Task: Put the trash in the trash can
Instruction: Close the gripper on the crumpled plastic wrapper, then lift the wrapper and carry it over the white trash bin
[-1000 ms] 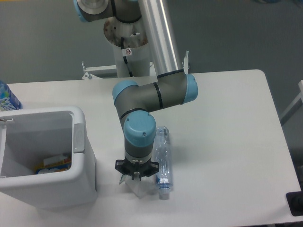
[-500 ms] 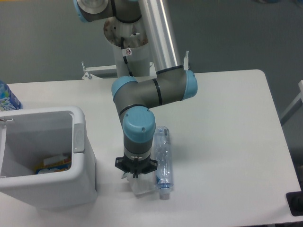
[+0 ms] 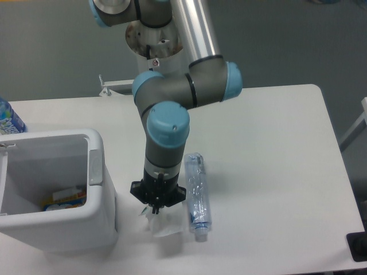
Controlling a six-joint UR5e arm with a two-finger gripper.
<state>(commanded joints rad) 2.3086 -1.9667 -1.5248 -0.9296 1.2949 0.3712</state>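
My gripper [image 3: 154, 211] points straight down near the table's front edge, just right of the trash can [image 3: 96, 167]. Its fingers are shut on the top of the crumpled white plastic wrapper [image 3: 164, 225], which hangs below them, at or just above the tabletop. The flattened clear bottle [image 3: 196, 198] with a bluish tint lies lengthwise on the table right beside the gripper, cap toward the front edge. The white bin stands open at the front left, with some yellow and white packaging [image 3: 63, 197] on its floor.
An upright blue-labelled bottle [image 3: 8, 119] stands at the far left edge behind the bin. A black object [image 3: 358, 246] sits at the table's front right corner. The arm's base column [image 3: 155, 63] rises behind the table.
The fingers, spread around the wrapper a second ago, have closed on it. The wrist has risen and shifted slightly left toward the bin, taking the wrapper along. The bottle has not moved.
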